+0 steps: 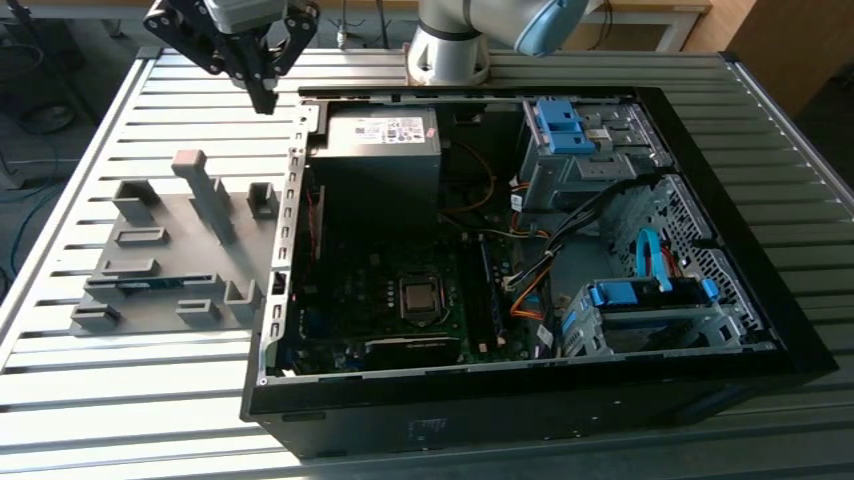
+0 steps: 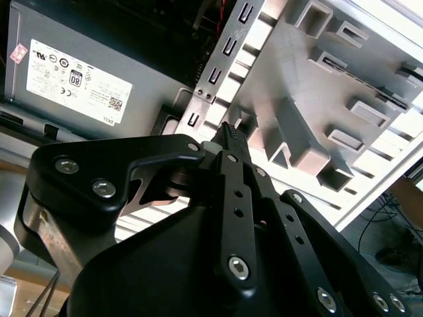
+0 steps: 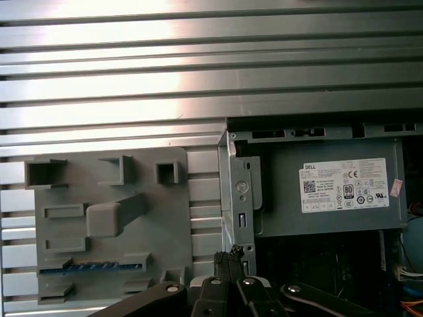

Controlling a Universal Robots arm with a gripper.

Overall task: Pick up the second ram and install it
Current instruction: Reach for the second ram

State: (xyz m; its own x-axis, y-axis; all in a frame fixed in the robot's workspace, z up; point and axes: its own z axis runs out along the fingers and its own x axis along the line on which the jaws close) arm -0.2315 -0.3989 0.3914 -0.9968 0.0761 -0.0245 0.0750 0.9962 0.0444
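The second ram (image 1: 150, 283) is a thin blue stick lying in a slot of the grey holder tray (image 1: 200, 215), on the exterior view's left. In the first wrist view the ram (image 3: 92, 267) shows as a blue strip in the tray (image 3: 165, 218). My gripper (image 1: 263, 98) hangs above the slatted table, past the tray's far end and beside the back corner of the open computer case (image 1: 287, 250). It is well apart from the ram. Its fingers (image 3: 221, 259) are pressed together with nothing between them, as the second wrist view also shows of the gripper (image 2: 231, 132).
The open black case holds a grey power supply (image 1: 380, 135), the motherboard (image 1: 420, 300) and blue drive cages (image 1: 641, 295). Its metal side wall stands between tray and motherboard. The arm's base (image 1: 447, 50) sits at the back. Slatted table (image 1: 134, 420) lies around the tray.
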